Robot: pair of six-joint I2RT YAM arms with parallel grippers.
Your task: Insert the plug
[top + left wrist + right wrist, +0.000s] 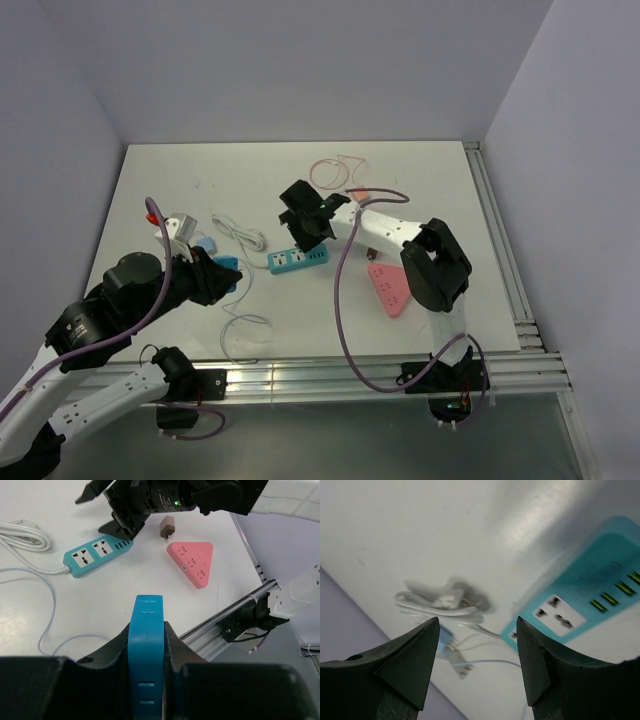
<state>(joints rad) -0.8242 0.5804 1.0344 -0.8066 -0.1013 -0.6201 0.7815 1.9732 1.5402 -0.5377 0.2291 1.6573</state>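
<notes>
Left gripper [146, 630] jaws clamped on the blue plug [146, 652]; right gripper [476, 622] jaws apart above the teal power strip [580, 600].
The plug sits edge-on between the left jaws, long axis running out along them, above the counter [125, 587], apart from the strip.

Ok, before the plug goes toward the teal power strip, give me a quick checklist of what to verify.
1. Grip: the left jaws are shut on the blue plug: ok.
2. Sockets of the teal power strip face up and are empty: ok.
3. Plug above a socket: not ok, it is off to one side of the strip.
4. Plug pins lined up with a socket: cannot tell, the pins are hidden.
5. Strip held steady: not ok, the right jaws stand open by its end, gripping nothing.
</notes>
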